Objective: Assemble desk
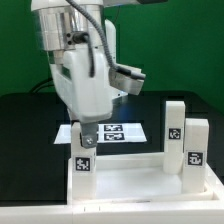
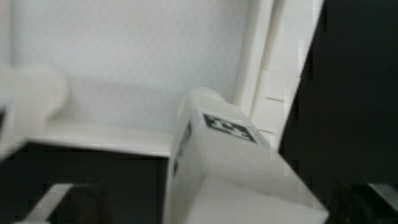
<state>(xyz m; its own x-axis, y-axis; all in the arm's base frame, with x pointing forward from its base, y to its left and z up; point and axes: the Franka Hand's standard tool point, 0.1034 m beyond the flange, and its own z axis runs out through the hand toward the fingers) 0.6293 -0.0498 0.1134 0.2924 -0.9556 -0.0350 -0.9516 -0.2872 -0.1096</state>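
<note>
- Exterior view's left: the gripper [image 1: 86, 132] is down on 1 leg [image 1: 82, 165] at the tabletop [image 1: 130, 184] corner. It is open, not clamped.
- Centre: the marker board [image 1: 112, 132] lies behind the tabletop, out of the way.
- Right: 2 legs [image 1: 174, 128] [image 1: 195, 152] stand upright; judged 3 placed, a 4th not visible.

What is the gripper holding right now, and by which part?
Nothing: the gripper is open at a desk leg's top end; the leg stands upright at the tabletop panel's corner. Finger contact is not clearly visible.
</note>
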